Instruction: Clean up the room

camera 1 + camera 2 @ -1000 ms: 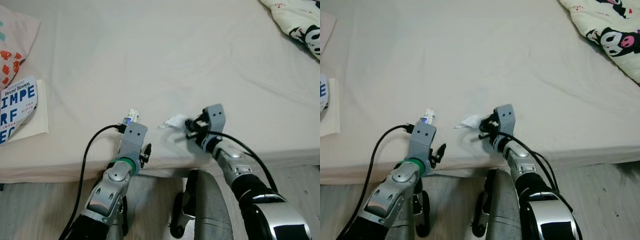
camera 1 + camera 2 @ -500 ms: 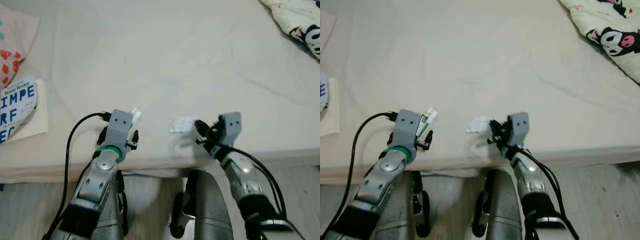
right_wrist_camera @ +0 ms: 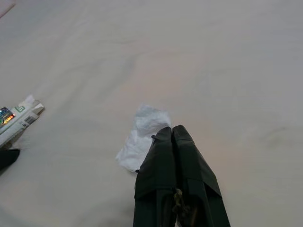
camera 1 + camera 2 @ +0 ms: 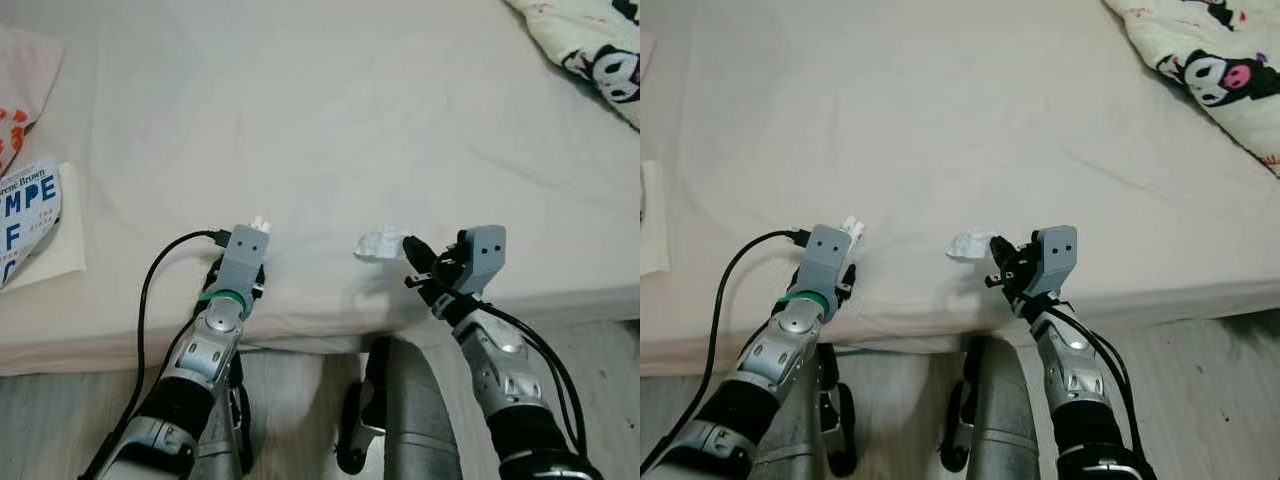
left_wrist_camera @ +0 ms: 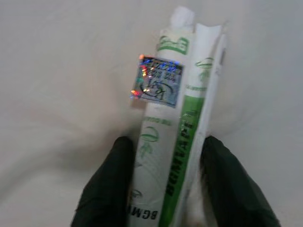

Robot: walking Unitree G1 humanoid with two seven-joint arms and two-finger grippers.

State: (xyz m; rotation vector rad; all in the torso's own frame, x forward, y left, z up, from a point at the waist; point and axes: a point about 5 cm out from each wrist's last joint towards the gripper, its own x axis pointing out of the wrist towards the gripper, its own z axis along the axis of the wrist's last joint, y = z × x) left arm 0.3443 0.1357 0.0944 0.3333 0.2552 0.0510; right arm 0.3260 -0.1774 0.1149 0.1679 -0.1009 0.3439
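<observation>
- Left gripper (image 5: 163, 189) sits low at the near edge of the cream bedsheet (image 4: 330, 110), its two black fingers (image 5: 111, 184) clamped around a white and green paper-wrapped packet (image 5: 168, 142).
- The packet lies flat on the sheet, reaching forward beyond the fingertips; it carries a shiny holographic sticker (image 5: 157, 86), and green print reads "BGMVAPE".
- Right gripper (image 3: 176, 137) is just beside it to the right, fingers pressed together on a white tissue.
- The crumpled white tissue (image 3: 142, 135) hangs from the right gripper's tips.
- Far left, a white and blue book cover (image 4: 30, 215) shows the letters "MPE".
- Top right, a cartoon-print blanket (image 4: 1210, 75).
</observation>
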